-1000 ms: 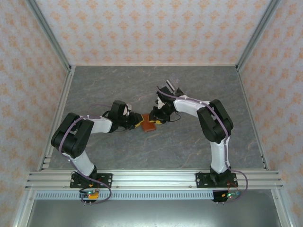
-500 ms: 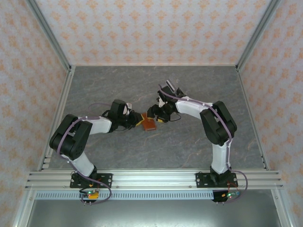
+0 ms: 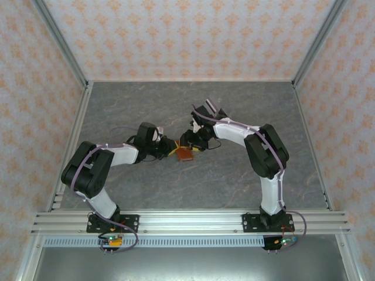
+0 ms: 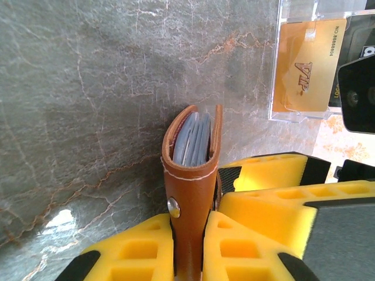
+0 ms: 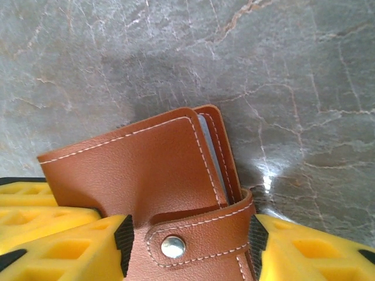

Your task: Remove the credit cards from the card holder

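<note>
Over on the left, the black left arm (image 3: 111,157) is stretched in toward the middle of the grey marbled bench (image 3: 234,181). The left fingers (image 4: 132,254), yellow and blocky, are clenched tight on the small reddish-brown leather card holder (image 4: 190,187), pinning it on edge with its open end pointing away from the wrist. Peek into that gap: grey-blue pocket leaves (image 4: 193,140), two or three of them, and no credit cards poking out that I can count. Moving across, here's the news of the last second: the holder has barely budged, but the right fingers (image 5: 58,240) have slid in toward the left fingers and now sit either side of the brown closing strap (image 5: 205,231). Whether they are actually pinching it I cannot tell; one side touches the leather, the other shows a dark sliver. The silver snap stud (image 5: 170,246) looks fastened, so I'd call this the set-up for popping the strap, with nothing extracted yet. Further right, the black right arm (image 3: 258,146) arches back to the near edge. Beyond the holder sits one clear plastic case (image 4: 273,88) with one gold card (image 4: 307,64) and one black card inside. The tally: one holder, one case, two visible cards, two arms.
</note>
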Available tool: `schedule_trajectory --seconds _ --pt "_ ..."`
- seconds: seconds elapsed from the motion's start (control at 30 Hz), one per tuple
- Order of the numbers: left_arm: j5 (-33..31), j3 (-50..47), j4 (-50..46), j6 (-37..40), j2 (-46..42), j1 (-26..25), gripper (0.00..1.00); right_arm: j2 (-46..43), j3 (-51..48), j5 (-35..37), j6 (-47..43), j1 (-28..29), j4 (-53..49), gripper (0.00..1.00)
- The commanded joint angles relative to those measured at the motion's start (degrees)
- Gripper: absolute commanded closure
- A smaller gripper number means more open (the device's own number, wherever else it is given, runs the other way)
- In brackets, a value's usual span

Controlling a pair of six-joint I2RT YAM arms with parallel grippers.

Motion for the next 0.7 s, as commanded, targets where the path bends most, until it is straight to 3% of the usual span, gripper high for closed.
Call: schedule_trajectory --seconds 0.0,0.27,0.37,0.67 --pt "0.0 1.6 -1.9 1.1 -0.9 -0.4 0.89 1.5 2.2 1.5 -2.4 0.6 -4.5 0.45" --pt "-3.1 2.2 -6.5 1.8 -1.7 -0.4 1.0 0.0 3.1 9.3 -4.8 0.8 -10.8 0.58" --pt "-4.7 3.6 -11.1 3.1 -1.4 -0.4 1.0 0.1 4.1 13.1 -5.3 1.5 -13.7 0.6" --pt "-6.0 3.4 -12.1 3.3 -2.0 -0.4 1.0 0.2 5.3 21.6 -4.0 1.7 -17.1 0.67"
